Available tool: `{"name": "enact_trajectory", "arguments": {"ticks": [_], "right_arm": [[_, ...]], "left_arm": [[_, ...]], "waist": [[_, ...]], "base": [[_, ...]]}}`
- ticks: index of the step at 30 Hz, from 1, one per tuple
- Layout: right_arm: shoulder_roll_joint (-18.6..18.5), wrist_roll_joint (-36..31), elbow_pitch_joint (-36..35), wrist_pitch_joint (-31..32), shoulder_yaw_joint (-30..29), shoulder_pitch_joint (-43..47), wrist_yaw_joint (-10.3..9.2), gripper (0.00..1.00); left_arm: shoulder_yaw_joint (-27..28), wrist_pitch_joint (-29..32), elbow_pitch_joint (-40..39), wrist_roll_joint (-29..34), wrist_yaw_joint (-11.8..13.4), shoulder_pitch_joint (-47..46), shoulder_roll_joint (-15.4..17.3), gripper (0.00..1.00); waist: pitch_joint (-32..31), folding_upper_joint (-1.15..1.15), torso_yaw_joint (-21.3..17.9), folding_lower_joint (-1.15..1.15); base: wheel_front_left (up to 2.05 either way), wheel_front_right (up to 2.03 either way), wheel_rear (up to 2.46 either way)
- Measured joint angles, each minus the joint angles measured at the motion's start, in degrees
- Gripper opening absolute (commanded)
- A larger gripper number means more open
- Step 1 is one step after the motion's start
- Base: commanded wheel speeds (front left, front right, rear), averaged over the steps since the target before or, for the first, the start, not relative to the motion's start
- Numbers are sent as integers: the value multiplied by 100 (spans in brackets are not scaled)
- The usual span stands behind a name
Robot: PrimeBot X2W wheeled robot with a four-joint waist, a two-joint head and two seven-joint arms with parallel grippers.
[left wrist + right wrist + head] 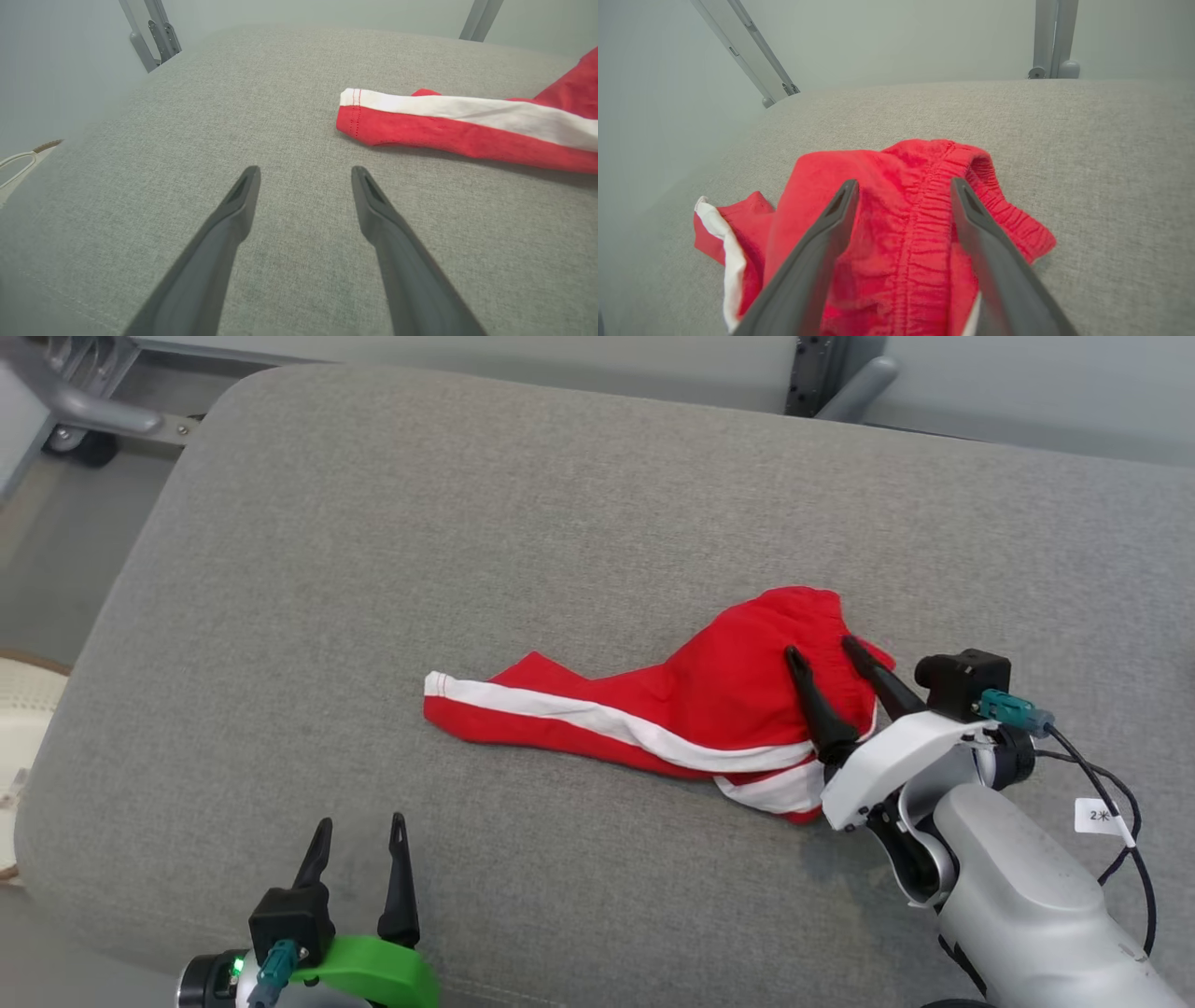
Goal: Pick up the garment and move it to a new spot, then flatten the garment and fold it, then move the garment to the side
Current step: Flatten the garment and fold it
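1. green plastic wraps the wrist of the left gripper (361, 819) at the near edge. its two dark fingers are spread apart with nothing between them, over bare fabric and well apart from the garment.
2. grey woven cloth covers the wide cushion (373, 569) with rounded corners, on which everything lies.
3. the right gripper (821, 646) comes in from the lower right on a pale forearm, its fingers parted wide over the waist end of the garment. in the right wrist view the gathered waistband runs up between the two fingers and they pinch nothing. whether the tips touch the cloth i cannot tell.
4. a black cable (1120, 784) with a small white tag loops beside that wrist.
5. the garment (709, 700), red with a white side stripe, lies crumpled right of the cushion's centre. its elastic waist is at the right and one leg is stretched out to the left, hem end nearest the left gripper.
6. a pale round object (19, 709) with a brown rim sits off the cushion at the left edge.
7. grey metal frame bars (103, 415) stand beyond the far edge.
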Motion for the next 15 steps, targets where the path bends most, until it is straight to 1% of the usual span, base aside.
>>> {"name": "enact_trajectory", "arguments": {"ticks": [3, 6, 15], "right_arm": [[-7, 212, 202, 0, 112, -100, 1, 100], [-45, 383, 352, 0, 181, -176, 0, 100], [-136, 610, 459, 0, 366, -211, 0, 100]], "left_arm": [[-23, 0, -37, -33, 21, 3, 0, 100], [-13, -1, -52, -33, 49, 5, 0, 100], [-83, -1, -120, -33, 53, -41, -1, 100]], "waist": [[70, 0, 153, 0], [159, 0, 207, 0], [209, 0, 121, 0]], "base": [[0, 0, 0], [0, 0, 0], [0, 0, 0]]}}
